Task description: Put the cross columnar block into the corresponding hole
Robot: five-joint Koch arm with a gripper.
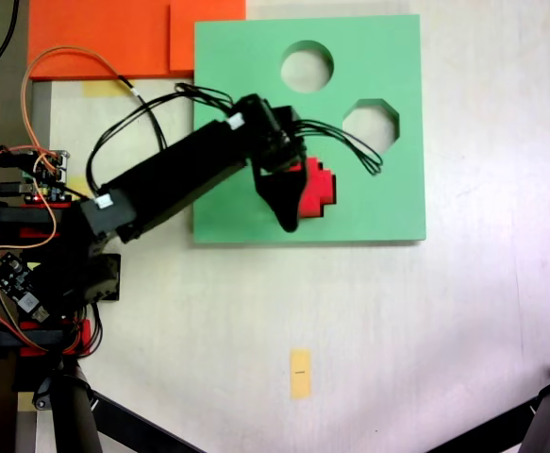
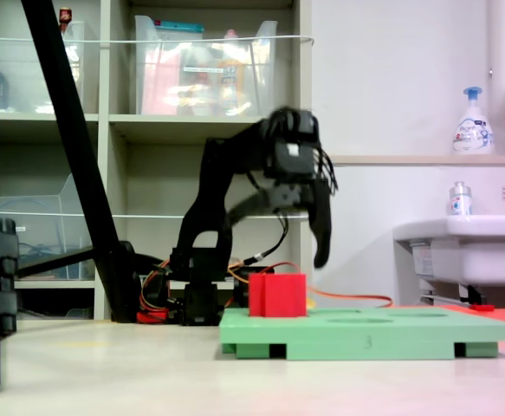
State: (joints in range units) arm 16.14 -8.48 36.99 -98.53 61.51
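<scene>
gripper (image 2: 320, 247) is hanging above the board with nothing in it, can't really tell how wide it's open. The cross columnar block (image 2: 278, 295) stands upright on the green board (image 1: 388, 203), its full height above it, so it looks rested on top at the corresponding hole and not pushed in yet. Count: one red block, one board, two empty cutouts, round (image 1: 307, 66) and octagonal (image 1: 370, 125)

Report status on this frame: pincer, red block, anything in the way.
Pincer raised above the board, holding nothing. Red cross block upright on green board, standing proud, apparently at its hole. Nothing in the way.
</scene>
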